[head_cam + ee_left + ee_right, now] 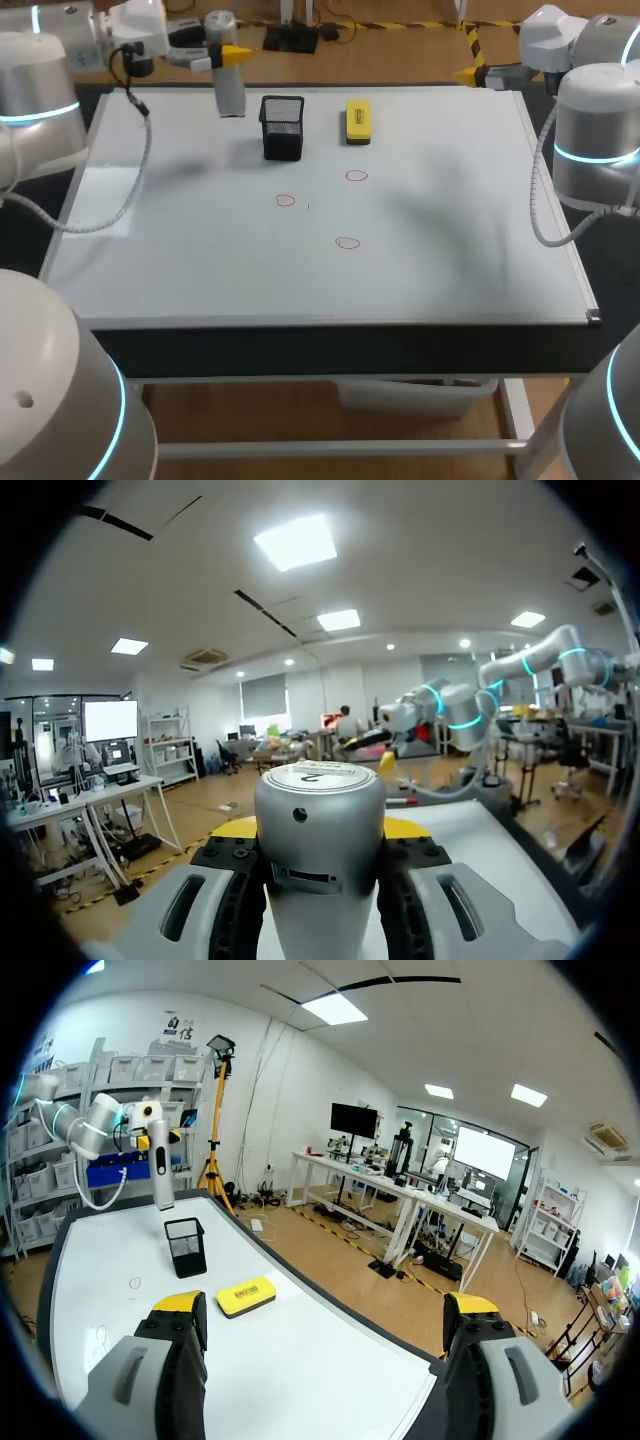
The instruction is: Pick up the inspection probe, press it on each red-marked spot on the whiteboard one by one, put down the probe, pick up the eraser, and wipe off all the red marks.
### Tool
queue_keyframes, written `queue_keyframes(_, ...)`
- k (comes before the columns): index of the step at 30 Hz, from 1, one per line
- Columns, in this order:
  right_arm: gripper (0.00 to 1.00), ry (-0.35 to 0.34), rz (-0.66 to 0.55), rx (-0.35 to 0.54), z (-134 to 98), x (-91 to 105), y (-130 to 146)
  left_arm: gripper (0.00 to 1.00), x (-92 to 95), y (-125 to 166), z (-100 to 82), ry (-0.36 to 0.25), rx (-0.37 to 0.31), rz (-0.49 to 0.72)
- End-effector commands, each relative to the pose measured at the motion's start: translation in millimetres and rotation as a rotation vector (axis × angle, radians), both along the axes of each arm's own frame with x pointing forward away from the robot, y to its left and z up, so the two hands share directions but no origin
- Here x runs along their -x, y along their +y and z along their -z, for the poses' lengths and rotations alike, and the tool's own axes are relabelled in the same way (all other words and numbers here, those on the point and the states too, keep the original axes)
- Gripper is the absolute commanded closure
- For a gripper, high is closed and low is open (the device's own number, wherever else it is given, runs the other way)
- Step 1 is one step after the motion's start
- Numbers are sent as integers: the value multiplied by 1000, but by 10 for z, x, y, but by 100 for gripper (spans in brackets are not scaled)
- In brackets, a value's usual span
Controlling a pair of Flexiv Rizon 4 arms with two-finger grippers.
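Whiteboard (450, 260): L gripper (232, 53) clamped round probe (231, 92), long axis upright, over board's 11 o'clock corner. R gripper (325, 1305) wide open, empty, off at 2 o'clock. Three red marks (286, 200) mid-board, approx 5 o'clock from probe; L arm looks nearer.

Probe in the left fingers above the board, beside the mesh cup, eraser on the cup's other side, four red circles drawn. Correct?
Count is off: the head view shows three red circles on the whiteboard, not four. Rest stands: probe in the left gripper, mesh cup beside it, eraser past the cup.
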State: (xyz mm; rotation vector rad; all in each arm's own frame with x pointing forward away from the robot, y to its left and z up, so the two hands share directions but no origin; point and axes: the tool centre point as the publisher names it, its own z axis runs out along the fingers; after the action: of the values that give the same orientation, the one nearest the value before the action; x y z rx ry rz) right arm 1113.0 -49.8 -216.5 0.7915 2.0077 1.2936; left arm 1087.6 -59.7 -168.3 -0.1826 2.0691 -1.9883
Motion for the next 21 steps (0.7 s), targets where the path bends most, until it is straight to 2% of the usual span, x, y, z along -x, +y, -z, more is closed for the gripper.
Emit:
queue_keyframes(1, 0, 0, -1, 0, 1, -4, -2, 100, 150, 173, 32, -3, 0, -75)
queue_keyframes(9, 0, 0, -1, 0, 1, -4, -2, 100, 221, 448, 188, 8, 2, -120)
queue_keyframes(21, 0, 0, -1, 0, 1, -4, -2, 100, 266, 770, 327, 21, -14, -183)
